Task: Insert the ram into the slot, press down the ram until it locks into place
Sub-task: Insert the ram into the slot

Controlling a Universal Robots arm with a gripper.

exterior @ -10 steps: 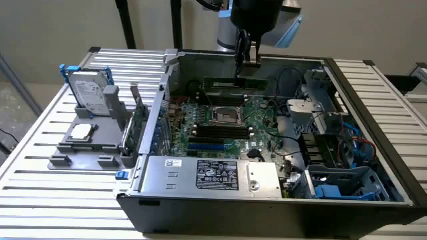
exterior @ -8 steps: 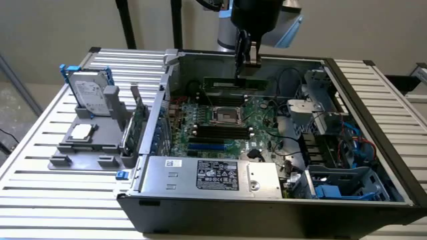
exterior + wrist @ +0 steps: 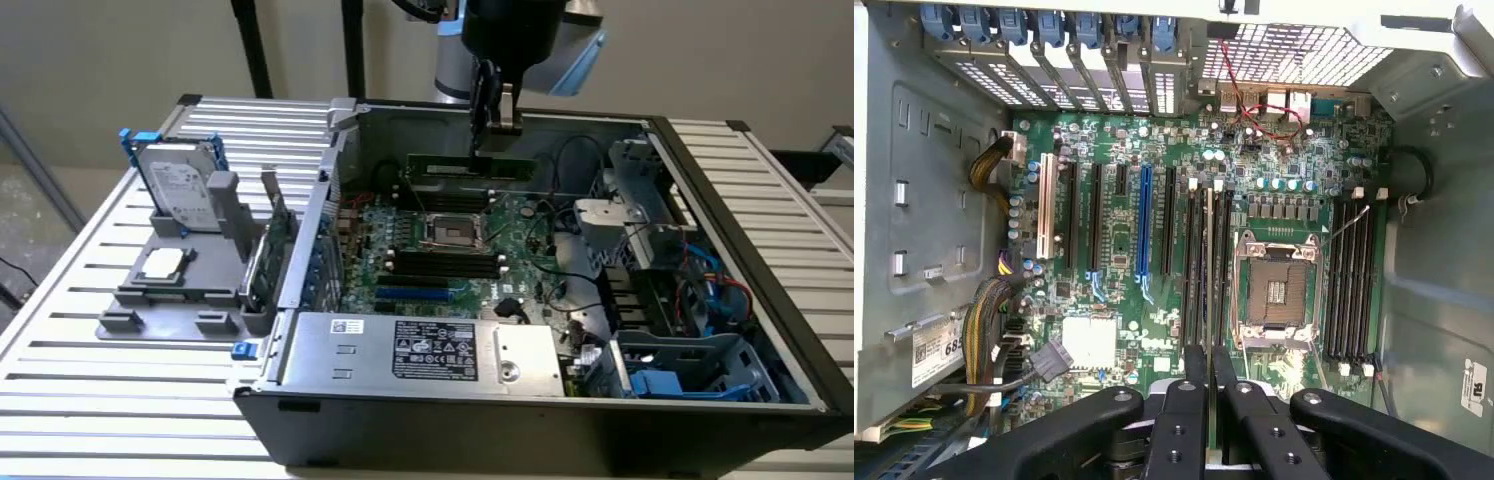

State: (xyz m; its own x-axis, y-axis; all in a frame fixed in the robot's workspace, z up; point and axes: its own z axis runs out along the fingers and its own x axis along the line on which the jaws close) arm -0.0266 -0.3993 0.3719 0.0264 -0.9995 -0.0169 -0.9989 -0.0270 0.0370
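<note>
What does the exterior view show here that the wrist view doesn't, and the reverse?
Exterior view: a hard drive standing in a grey fixture beside the computer case. Wrist view: a white expansion slot and red wires on the motherboard. Both: the fingers shut on the ram over the memory slots, beside the CPU socket.

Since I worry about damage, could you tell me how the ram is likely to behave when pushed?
The ram is a thin bare board, clamped edge-on in the gripper, so it is probably stiff but could crack if pushed off-axis. Held near its middle it hangs level, so it seems light. Its flat faces likely grip well.
</note>
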